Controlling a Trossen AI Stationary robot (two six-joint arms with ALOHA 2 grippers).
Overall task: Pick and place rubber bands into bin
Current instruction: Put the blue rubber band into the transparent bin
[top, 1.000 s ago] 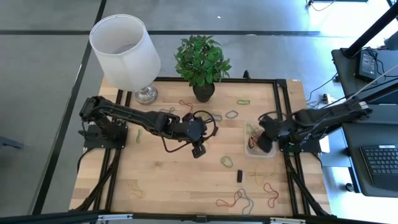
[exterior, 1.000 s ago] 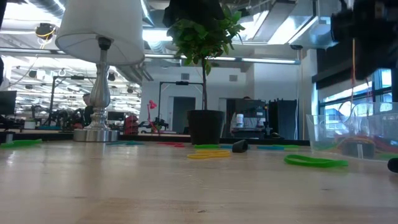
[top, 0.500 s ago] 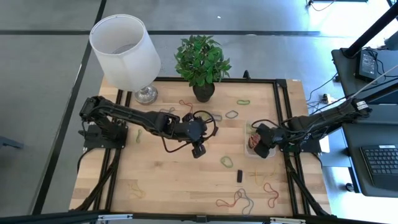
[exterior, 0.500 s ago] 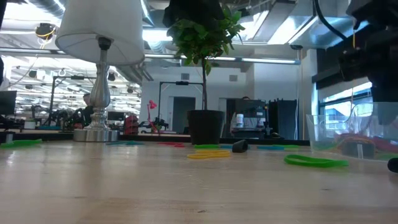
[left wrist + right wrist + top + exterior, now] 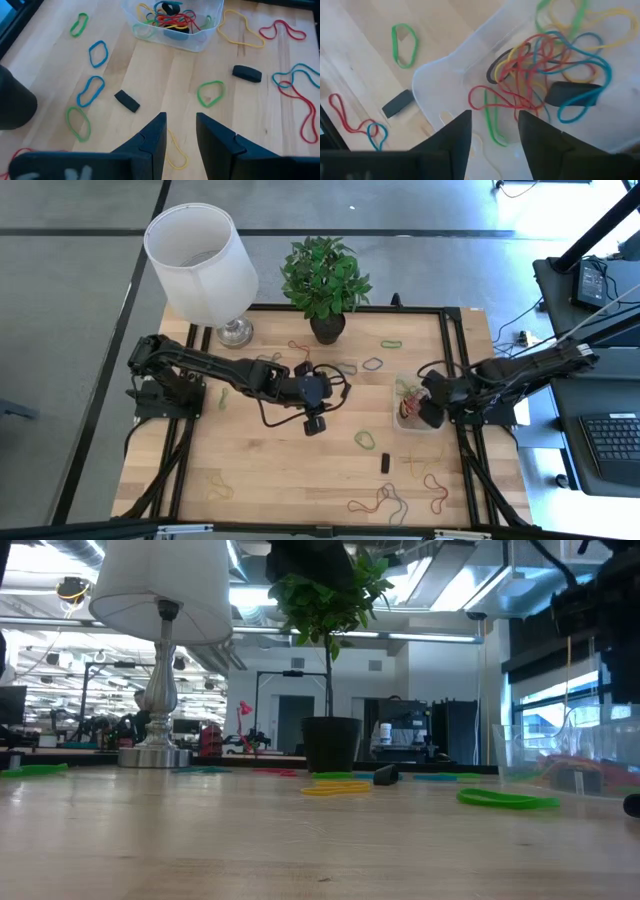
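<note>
The clear bin [image 5: 398, 395] stands at the table's right with several rubber bands [image 5: 530, 75] and a black block [image 5: 570, 95] lying in it. My right gripper [image 5: 492, 131] hangs open just above the bin [image 5: 440, 80], with nothing between its fingers. My left gripper [image 5: 180, 134] is open over the table's middle [image 5: 312, 423], high above a yellow band [image 5: 176, 150] that lies flat on the wood. More rubber bands lie loose on the table: a green one [image 5: 365, 439], another green one [image 5: 391, 343] and red ones [image 5: 436, 492].
A white lamp [image 5: 200, 250] and a potted plant [image 5: 322, 280] stand at the far edge. Small black blocks [image 5: 126, 100] [image 5: 246, 73] lie on the wood near the left gripper. Bare wood lies toward the near left [image 5: 260, 470].
My right gripper has come down a little over the bin. My left gripper has shifted slightly toward the table's left edge.
</note>
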